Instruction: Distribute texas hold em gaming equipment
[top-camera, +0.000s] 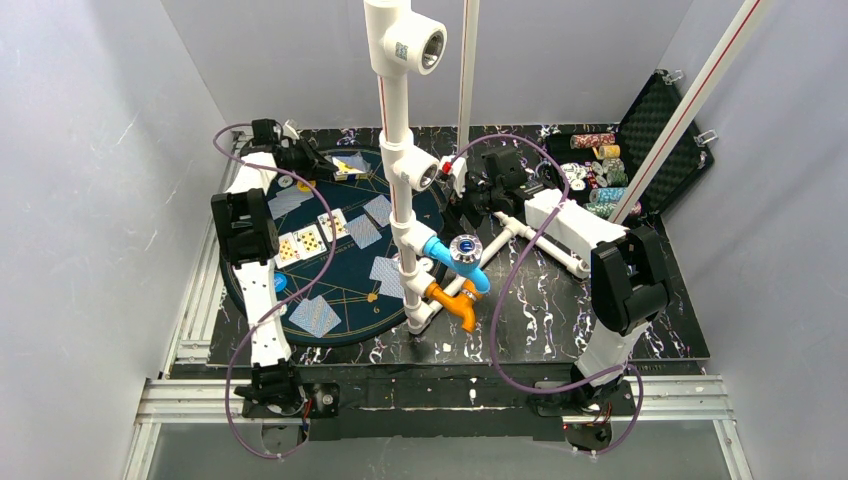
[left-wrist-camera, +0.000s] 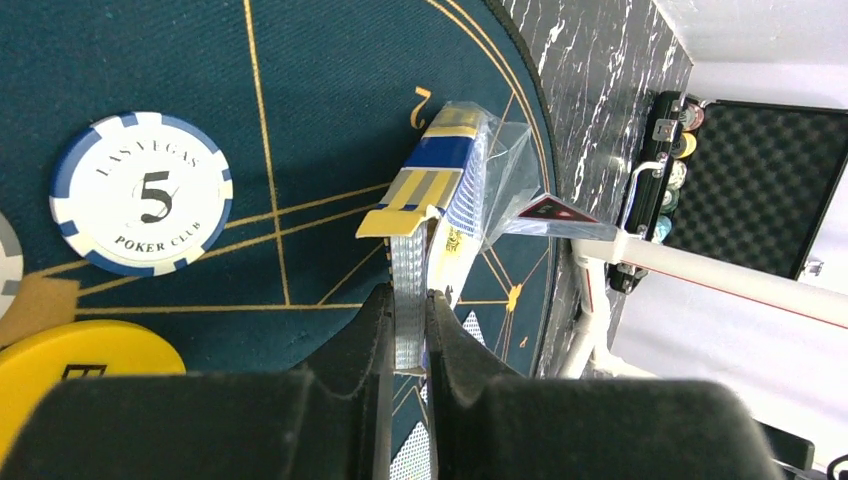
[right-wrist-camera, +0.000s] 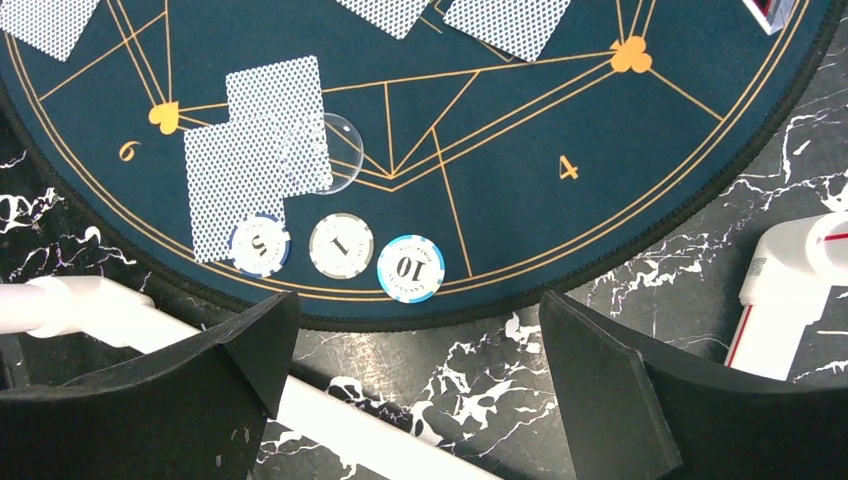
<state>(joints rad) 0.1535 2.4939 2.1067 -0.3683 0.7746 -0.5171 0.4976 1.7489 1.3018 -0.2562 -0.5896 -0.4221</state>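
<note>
In the left wrist view my left gripper (left-wrist-camera: 408, 300) is shut on a blue-backed playing card (left-wrist-camera: 408, 270) held edge-on. The card sticks out of a blue and yellow card box (left-wrist-camera: 450, 170) in torn clear wrap. Beside it on the round green mat (left-wrist-camera: 330, 90) lie a blue "5" chip (left-wrist-camera: 140, 193) and a yellow chip (left-wrist-camera: 75, 365). My right gripper (right-wrist-camera: 415, 330) hangs open over the marble table just off the mat's rim, with nothing between its fingers. Ahead of it sit three chips in a row, "5" (right-wrist-camera: 260, 244), "1" (right-wrist-camera: 341, 243) and "10" (right-wrist-camera: 410, 267), next to two face-down cards (right-wrist-camera: 255, 160).
A white pipe frame (top-camera: 400, 150) with blue and orange fittings stands mid-table between the arms. An open black case (top-camera: 665, 130) with rows of chips (top-camera: 600, 165) sits at the back right. More cards, face up (top-camera: 300, 243) and face down (top-camera: 315, 316), lie on the mat.
</note>
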